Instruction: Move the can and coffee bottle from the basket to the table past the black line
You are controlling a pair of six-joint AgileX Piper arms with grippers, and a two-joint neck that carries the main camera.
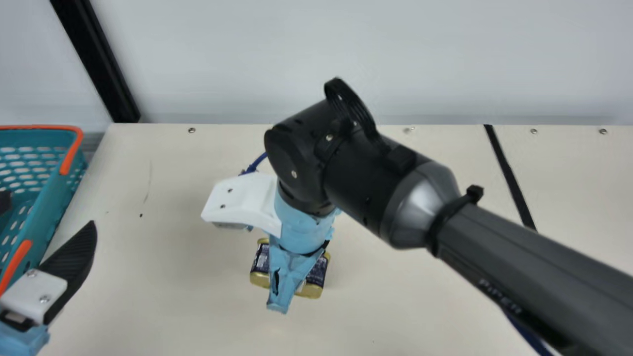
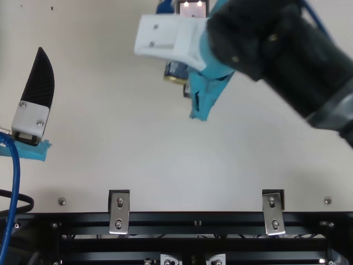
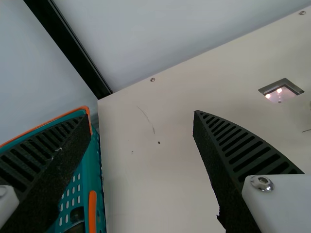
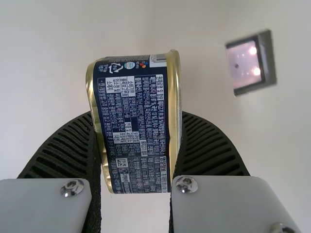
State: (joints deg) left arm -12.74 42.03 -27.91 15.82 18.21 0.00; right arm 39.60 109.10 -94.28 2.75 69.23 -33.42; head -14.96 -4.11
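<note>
Beneath my right gripper [image 1: 292,277], its clamped can [image 1: 316,275] is partly hidden, left gripper [image 1: 49,211] spread

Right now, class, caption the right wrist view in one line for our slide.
A gold-rimmed navy can held by the right gripper, its black ribbed fingers at the can's two ends.

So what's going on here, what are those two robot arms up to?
The robot's right pincer has a short navy-blue metal can with gold rims clamped between its black ribbed fingers. It is over the cream table, somewhere between the teal plastic basket with orange trim and the black line, so not past the line yet. The left pincer is open near the basket, holding nothing.
</note>
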